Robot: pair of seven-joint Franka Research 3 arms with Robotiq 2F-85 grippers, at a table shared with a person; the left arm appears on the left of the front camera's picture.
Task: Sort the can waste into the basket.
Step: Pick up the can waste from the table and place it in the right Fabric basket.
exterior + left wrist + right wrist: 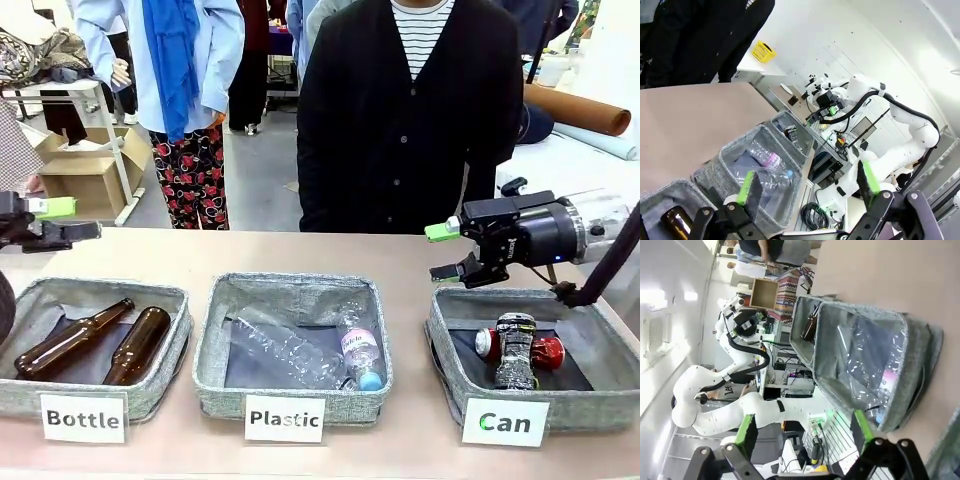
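Both crushed cans [518,350] lying inside "Can" basket [600,405]; right claw [447,250] and left claw [62,220] wide open, empty

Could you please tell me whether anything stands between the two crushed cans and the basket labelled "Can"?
Nothing visible does: both crushed cans already lie inside the Can basket, with the right gripper open above its far-left corner.

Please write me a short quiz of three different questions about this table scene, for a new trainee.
1. True or false: both crushed cans lie in the Can basket.
2. How many brown glass bottles are in the Bottle basket?
3. The right pincer is: A) open, holding nothing B) shut on a can.

Key: 1 true; 2 two; 3 A.
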